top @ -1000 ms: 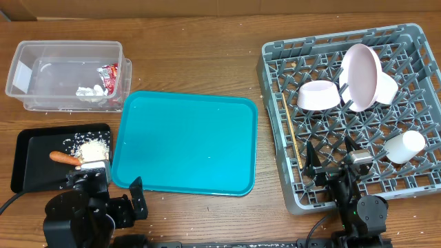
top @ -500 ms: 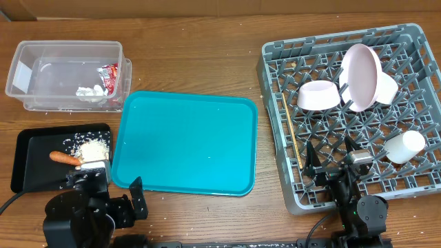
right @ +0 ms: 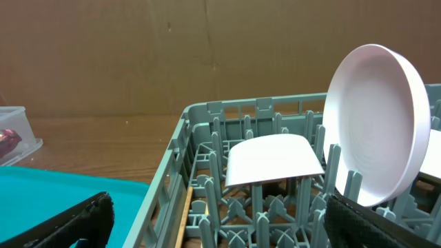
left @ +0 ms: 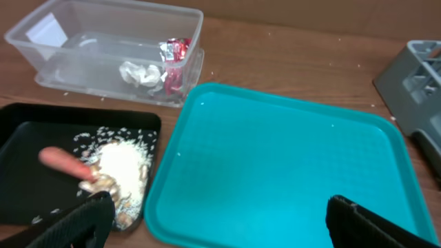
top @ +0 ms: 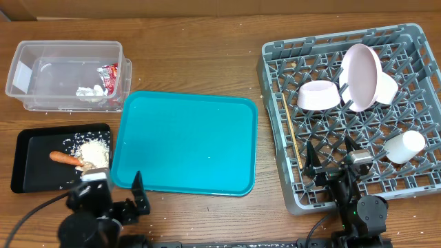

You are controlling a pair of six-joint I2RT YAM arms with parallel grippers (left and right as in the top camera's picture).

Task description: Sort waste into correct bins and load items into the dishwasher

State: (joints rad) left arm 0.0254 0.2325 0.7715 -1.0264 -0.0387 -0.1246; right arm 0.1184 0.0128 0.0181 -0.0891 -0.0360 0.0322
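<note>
Seemingly nothing is left to carry: left of the teal tray [top: 186, 138], the carrot [top: 63, 158] lies crosswise in the black tray [top: 27, 180], nearest the left gripper [left: 219, 201], which is spread wide and holds nothing. Right of the teal tray, the right gripper [top: 329, 153], likewise spread, faces the bowl and upright plate in the rack [top: 265, 76].

Open middle, crowded sides

The teal tray [top: 185, 141] lies flat and bare in the middle, and the strip of table [top: 207, 55] behind it is open too, so low passage is possible there. At left, the clear tub [top: 17, 72] has upright walls, so entry is only from above; the wrapper [top: 109, 74] and tissue [top: 88, 92] lie at its right end. The shallow black tray [top: 31, 172] holds the carrot [top: 64, 158] and scraps [top: 93, 149] in its middle and right part. At right, the lattice walls of the dish rack [top: 272, 110] block a side approach. Inside, the upright plate [top: 362, 76], a bowl [top: 318, 95], the cup [top: 404, 146] and the chopsticks [top: 293, 134] take room, with free pegs in the middle rows.
</note>
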